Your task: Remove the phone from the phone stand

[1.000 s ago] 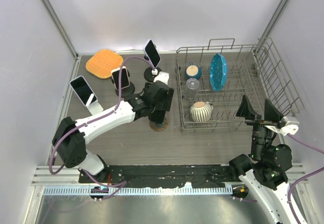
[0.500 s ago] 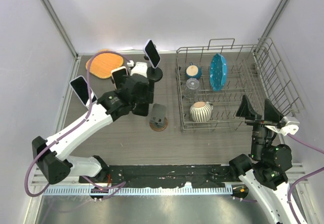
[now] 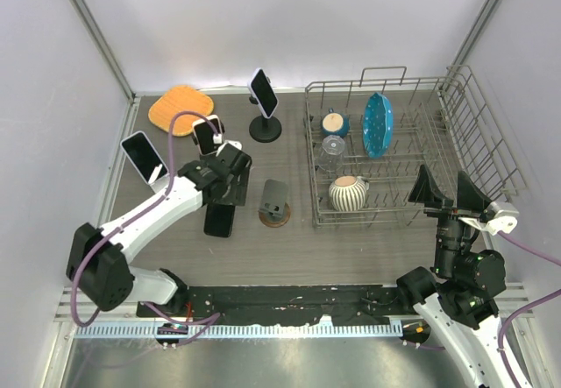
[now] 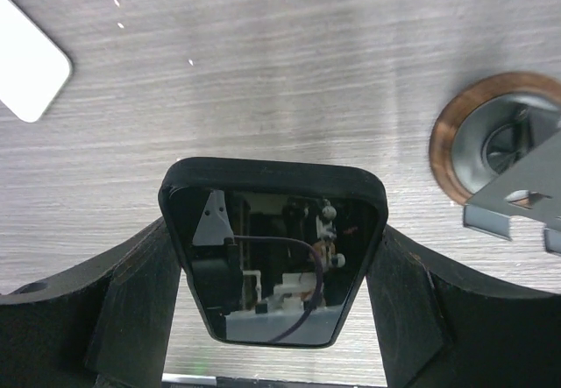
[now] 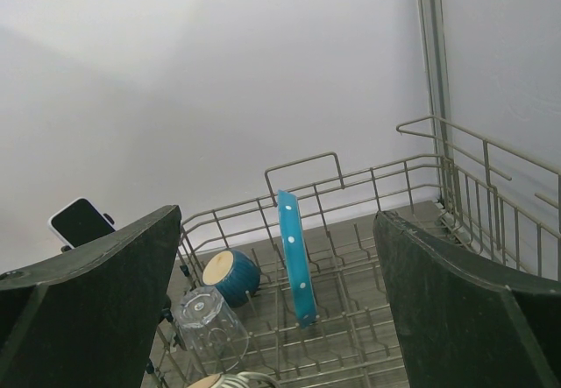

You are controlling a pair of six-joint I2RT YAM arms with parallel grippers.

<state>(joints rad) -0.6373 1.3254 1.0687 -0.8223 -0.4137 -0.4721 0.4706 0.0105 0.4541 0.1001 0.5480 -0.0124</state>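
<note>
The black phone (image 3: 219, 221) is gripped across its width by my left gripper (image 3: 223, 202), left of the empty phone stand (image 3: 274, 202). In the left wrist view the phone (image 4: 273, 257) fills the gap between the two fingers, its dark screen facing the camera, and my left gripper (image 4: 276, 230) presses on both long edges. It hangs low over the wooden table; whether it touches I cannot tell. The stand (image 4: 504, 156), a grey bracket on a round brown base, shows at the right. My right gripper (image 3: 449, 191) is raised near the rack, open and holding nothing (image 5: 276, 257).
Three other phones stand on stands at the left and back (image 3: 144, 157) (image 3: 208, 134) (image 3: 263, 93). An orange mat (image 3: 181, 108) lies at the back left. A wire dish rack (image 3: 456, 116) on the right holds a blue plate (image 3: 378, 123), a glass, a bowl and a striped cup.
My left arm lifted the phone off the stand, swung back to the left, then brought it down toward the table left of the stand. The right arm stayed still.
</note>
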